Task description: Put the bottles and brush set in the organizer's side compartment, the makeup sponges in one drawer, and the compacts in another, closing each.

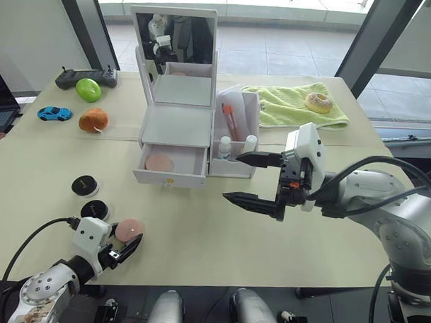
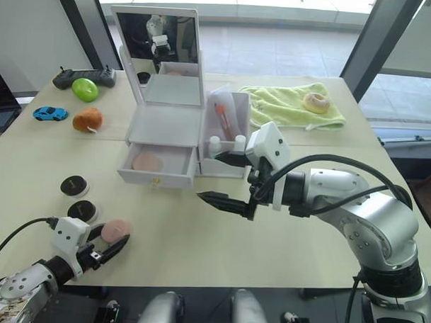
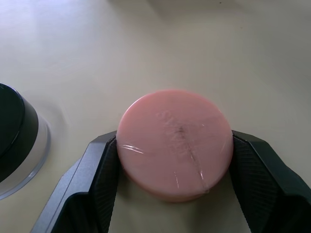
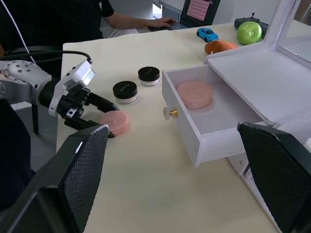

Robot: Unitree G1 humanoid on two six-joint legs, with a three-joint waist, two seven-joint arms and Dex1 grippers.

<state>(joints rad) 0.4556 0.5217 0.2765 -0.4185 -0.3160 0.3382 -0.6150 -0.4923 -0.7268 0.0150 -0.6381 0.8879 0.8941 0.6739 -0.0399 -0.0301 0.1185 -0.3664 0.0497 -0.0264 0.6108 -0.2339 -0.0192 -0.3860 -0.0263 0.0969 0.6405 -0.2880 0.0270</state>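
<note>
The white organizer (image 1: 178, 125) with its mirror lid up stands mid-table. Its lower drawer (image 1: 171, 175) is pulled open, and one pink makeup sponge (image 1: 159, 162) lies inside. The side compartment (image 1: 240, 109) holds two white bottles (image 1: 224, 146) and the brush set (image 1: 230, 121). Two black compacts (image 1: 84, 185) (image 1: 95, 210) sit on the table at front left. Beside them my left gripper (image 1: 128, 236) is shut on a second pink sponge (image 3: 175, 141), which rests on the table. My right gripper (image 1: 233, 176) hovers open and empty just right of the drawer front.
A green towel (image 1: 288, 104) with a donut (image 1: 319, 102) lies at the back right. A green apple (image 1: 88, 90), an orange plush ball (image 1: 94, 120), a blue toy car (image 1: 54, 113) and a black controller (image 1: 86, 77) sit at the back left. A person's arm (image 4: 141, 19) rests at a laptop.
</note>
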